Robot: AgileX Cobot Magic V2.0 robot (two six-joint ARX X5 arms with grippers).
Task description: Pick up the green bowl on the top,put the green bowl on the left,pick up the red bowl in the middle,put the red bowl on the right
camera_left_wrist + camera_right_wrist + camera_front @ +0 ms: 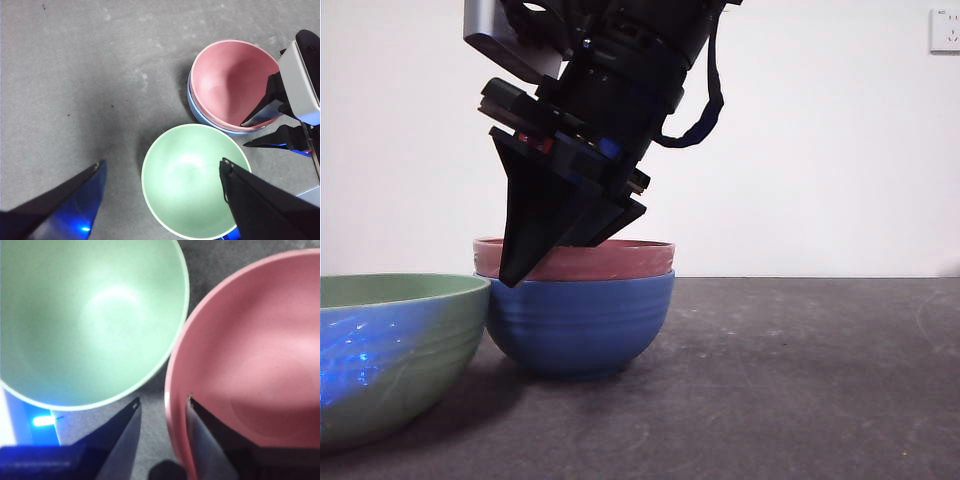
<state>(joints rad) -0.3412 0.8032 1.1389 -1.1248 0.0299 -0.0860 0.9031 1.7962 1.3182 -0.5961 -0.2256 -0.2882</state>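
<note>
Tight gap at the bowls, open table beyond

The right pincer straddles the red bowl rim, one jaw inside, one outside; the green bowl stands just beside its outer jaw, while bare table lies open past the blue bowl.

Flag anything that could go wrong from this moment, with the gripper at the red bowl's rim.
1. The right gripper straddles the rim of the red bowl, which is nested in the blue bowl; lifting might drag the blue bowl up too.
2. The green bowl sits close beside the stack, so a sideways swing could knock it.
3. A grip on the thin rim alone may slip.
</note>
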